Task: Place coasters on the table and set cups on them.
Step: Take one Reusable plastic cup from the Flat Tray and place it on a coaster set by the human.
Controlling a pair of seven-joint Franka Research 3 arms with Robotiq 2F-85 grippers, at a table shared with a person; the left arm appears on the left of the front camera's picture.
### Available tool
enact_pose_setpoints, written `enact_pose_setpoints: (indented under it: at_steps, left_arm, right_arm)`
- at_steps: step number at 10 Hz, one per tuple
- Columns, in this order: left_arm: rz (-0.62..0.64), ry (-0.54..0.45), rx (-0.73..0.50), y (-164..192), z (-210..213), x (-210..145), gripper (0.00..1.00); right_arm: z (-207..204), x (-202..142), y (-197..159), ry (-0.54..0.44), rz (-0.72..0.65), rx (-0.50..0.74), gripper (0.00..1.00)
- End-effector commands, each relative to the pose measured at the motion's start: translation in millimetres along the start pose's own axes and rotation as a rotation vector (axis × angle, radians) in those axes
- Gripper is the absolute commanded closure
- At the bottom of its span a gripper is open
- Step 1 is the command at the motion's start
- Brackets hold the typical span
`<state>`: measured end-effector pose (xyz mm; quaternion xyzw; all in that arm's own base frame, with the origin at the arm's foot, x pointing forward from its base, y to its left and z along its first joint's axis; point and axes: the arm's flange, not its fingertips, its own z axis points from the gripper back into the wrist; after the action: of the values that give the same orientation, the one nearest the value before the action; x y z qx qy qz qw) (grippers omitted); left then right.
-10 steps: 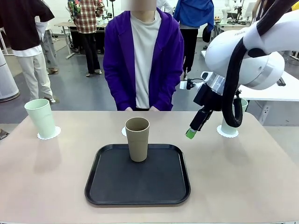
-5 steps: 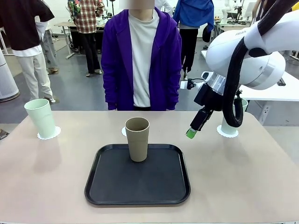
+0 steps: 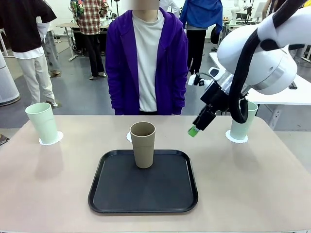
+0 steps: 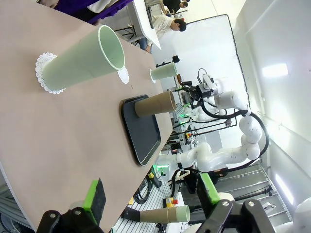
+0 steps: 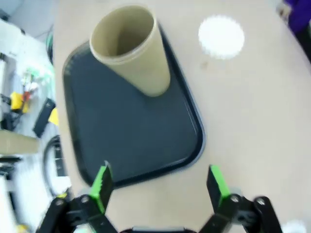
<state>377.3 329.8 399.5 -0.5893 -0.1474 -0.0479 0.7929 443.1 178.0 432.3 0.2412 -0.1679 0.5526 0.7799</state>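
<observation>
Fingers of right gripper apart, empty, hovering by tray's far-right corner; left gripper spread too, empty. Far-left mint cup and far-right mint cup done, on coasters. Tan cup on tray, middle coaster bare: one placement left

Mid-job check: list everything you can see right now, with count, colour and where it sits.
Cups: three on the table, more stacked off it beside the robot. The left green cup and right green cup are mint, each on a coaster near a far corner. The tan cup stands on the tray.
Coasters: three, white. The left coaster and right coaster are under the green cups. The middle coaster is bare, just beyond the tray.
Tray: one, black, mid-table.
Table: one, beige-pink.
People: one, purple jacket, standing at the far side; several more in the background.
Right gripper: open, empty, in the air right of the tan cup.
Left gripper: open, empty, at the left side.
</observation>
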Motion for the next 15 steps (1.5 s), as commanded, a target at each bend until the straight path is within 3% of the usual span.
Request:
enact_pose_setpoints:
  at_steps: [1, 3, 6, 9, 11, 13, 15]
  left_arm:
    - [0.007, -0.003, 0.005, -2, 1, 0, 0.00]
    - [0.007, -0.003, 0.005, -2, 1, 0, 0.00]
    - [0.007, -0.003, 0.005, -2, 1, 0, 0.00]
    - [0.007, -0.003, 0.005, -2, 1, 0, 0.00]
    - [0.007, -0.003, 0.005, -2, 1, 0, 0.00]
    - [0.007, -0.003, 0.005, -2, 1, 0, 0.00]
    - [0.007, -0.003, 0.005, -2, 1, 0, 0.00]
  right_arm:
    - [-26, -26, -29, -0.276, 0.214, 0.156, 0.00]
    - [-32, -50, -42, -0.531, 0.283, 0.198, 0.00]
    - [-60, -75, -50, -0.685, 0.293, 0.215, 0.00]
    - [-97, -83, -49, -0.718, 0.245, 0.226, 0.00]
    - [-118, -81, -40, -0.699, 0.228, 0.128, 0.00]
    - [-125, -75, -36, -0.671, 0.255, 0.105, 0.00]
    - [-113, -80, -46, -0.687, 0.218, 0.173, 0.00]
